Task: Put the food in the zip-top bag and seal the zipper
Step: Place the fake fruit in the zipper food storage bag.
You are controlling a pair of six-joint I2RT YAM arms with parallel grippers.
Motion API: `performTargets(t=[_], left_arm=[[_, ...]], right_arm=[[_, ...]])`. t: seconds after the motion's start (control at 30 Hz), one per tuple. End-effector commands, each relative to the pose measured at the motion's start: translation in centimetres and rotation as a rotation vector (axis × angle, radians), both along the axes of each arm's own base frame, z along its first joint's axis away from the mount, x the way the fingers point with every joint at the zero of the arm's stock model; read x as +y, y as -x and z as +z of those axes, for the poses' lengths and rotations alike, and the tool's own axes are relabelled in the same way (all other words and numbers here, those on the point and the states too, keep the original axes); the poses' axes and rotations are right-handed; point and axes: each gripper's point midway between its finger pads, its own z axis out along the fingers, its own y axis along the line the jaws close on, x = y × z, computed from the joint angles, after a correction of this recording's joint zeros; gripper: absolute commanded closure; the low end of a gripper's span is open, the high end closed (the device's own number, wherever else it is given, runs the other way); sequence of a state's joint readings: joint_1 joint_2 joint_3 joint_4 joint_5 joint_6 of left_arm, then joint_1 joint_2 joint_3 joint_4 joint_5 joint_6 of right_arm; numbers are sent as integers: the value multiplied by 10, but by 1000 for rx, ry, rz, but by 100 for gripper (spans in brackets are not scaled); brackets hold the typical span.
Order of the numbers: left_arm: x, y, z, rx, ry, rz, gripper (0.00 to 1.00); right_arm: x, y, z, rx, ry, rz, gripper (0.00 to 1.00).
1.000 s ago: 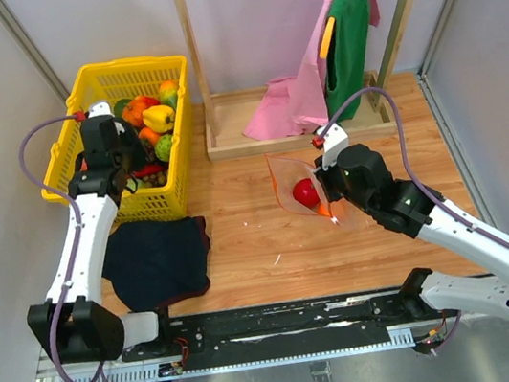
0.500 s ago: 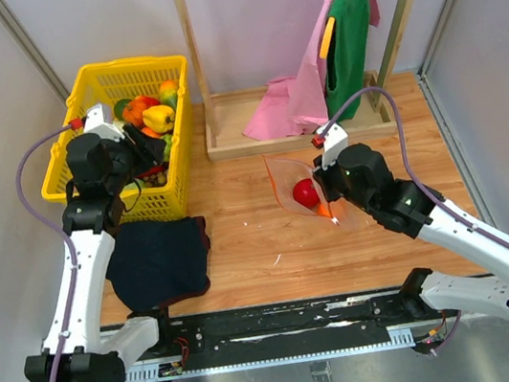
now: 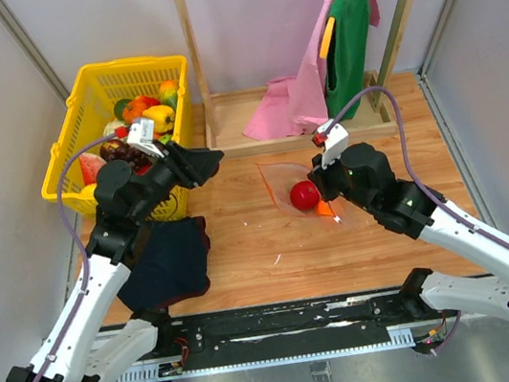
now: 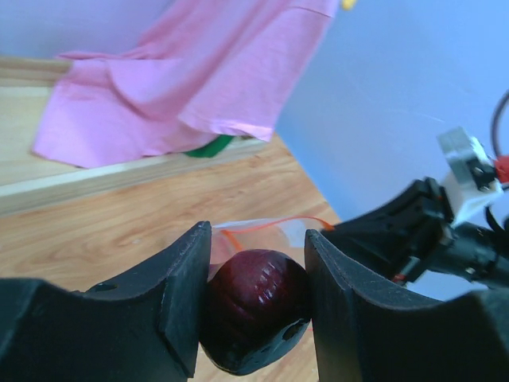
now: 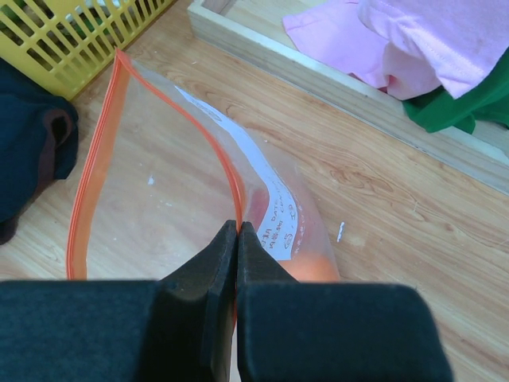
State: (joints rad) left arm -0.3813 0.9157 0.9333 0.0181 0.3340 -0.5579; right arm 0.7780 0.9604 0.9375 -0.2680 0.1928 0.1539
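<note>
Zip-top bag (image 3: 281,177): it lies on the wooden table (image 3: 264,252) between the two arms, with its mouth turned toward the left arm. One lip is lifted, so the opening gapes.
Zipper (image 5: 95,171): the orange strip runs apart along both lips and is unsealed. We cannot make out the slider tab.
Right gripper (image 5: 236,232): its fingers are pinched tight on the bag's upper lip, and we judge it is holding the mouth up and open.
Left gripper (image 4: 256,239): it is clamped on a dark red food piece (image 4: 254,306), rounded and ribbed. It hangs in the air between the basket and the bag, near the mouth but short of it.
Already inside: one red round fruit (image 3: 304,194) sits in the bag, with an orange shape low beside it that we cannot identify.
Yellow basket (image 3: 133,67): at the far left, it holds more toy produce, a yellow pepper (image 3: 160,119) among it.
Done so far: we count at least one piece bagged and another in transit.
Left to do: as we read it, this piece has to go in, the basket's pieces follow, and then the strip is pressed closed.
Off to the side: a dark cloth (image 3: 159,259) lies near the left arm, and a pink cloth (image 3: 284,104) is at the back. Neither touches the bag.
</note>
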Motion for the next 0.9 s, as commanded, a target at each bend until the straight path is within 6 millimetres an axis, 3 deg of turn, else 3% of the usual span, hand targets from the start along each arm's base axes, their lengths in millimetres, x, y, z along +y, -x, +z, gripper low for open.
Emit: performTargets(t=[0.0,0.2,0.4,0.57,0.87], left_arm=[[-31,15,25,-92,71,-91,96],[-72,33,26,-171,67,-163,96],[-111,46,16,-208,49,-241,96],[-138,46,-13,-191,-12,-275,95],[-158,30,-69,-146,-123,-244,89]], right_arm=[[0,-5,7,-13,-50,-9,99],[2,-3,7,-9,-62,0,99],[3,-1,8,-5,-71,8,99],[2,1,8,-4,-79,8,99],[2,4,8,-4,-84,15,99]])
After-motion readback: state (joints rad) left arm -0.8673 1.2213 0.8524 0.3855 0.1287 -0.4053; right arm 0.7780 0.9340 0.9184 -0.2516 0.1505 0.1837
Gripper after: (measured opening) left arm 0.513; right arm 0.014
